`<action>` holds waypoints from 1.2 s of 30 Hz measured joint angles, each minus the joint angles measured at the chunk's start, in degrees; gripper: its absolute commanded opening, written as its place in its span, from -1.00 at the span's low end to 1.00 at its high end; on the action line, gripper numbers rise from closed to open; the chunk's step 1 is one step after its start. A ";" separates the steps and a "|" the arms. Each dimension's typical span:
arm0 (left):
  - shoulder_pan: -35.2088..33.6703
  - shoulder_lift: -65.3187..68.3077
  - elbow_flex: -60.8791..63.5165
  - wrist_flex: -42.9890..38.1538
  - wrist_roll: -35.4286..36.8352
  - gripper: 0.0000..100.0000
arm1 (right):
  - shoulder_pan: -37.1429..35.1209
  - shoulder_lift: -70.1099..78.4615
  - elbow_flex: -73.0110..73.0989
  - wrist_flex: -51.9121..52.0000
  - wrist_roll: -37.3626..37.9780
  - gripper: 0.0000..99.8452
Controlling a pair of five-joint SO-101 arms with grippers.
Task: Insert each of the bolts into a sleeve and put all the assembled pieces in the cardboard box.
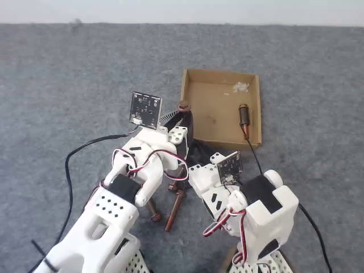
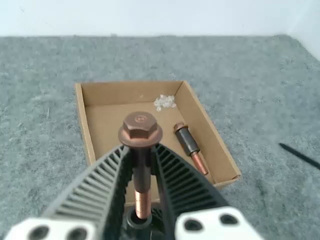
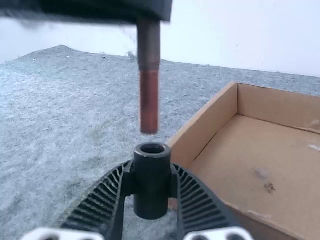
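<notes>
1. My left gripper (image 2: 141, 148) is clamping a copper bolt (image 2: 140, 131) by its shank. I am holding it upright, with the hex head above the fingers and the threaded end pointing down.
2. Loose bolts (image 1: 174, 209) are lying on the grey carpet (image 1: 68, 85) between my two arms, close to their bases.
3. My right gripper (image 3: 151, 168) is squeezing a black sleeve (image 3: 151, 186) and keeping it upright with its open mouth facing up. The bolt's tip is hanging just above that mouth, lined up with it and not yet inside.
4. The cardboard box (image 1: 213, 114) is sitting open on the carpet just beyond both grippers.
5. One assembled piece (image 1: 244, 119) is lying inside the box along its right wall, and white crumbs (image 1: 241, 87) are resting near the far corner.
</notes>
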 measured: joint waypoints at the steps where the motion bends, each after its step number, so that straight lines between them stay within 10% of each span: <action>1: 0.00 0.26 0.00 0.00 0.00 -0.97 | 0.00 0.00 0.00 0.00 0.00 -0.99; 36: 1.67 8.70 -1.67 -0.62 -0.26 -0.97 | 0.35 0.18 0.53 -0.35 0.09 -0.99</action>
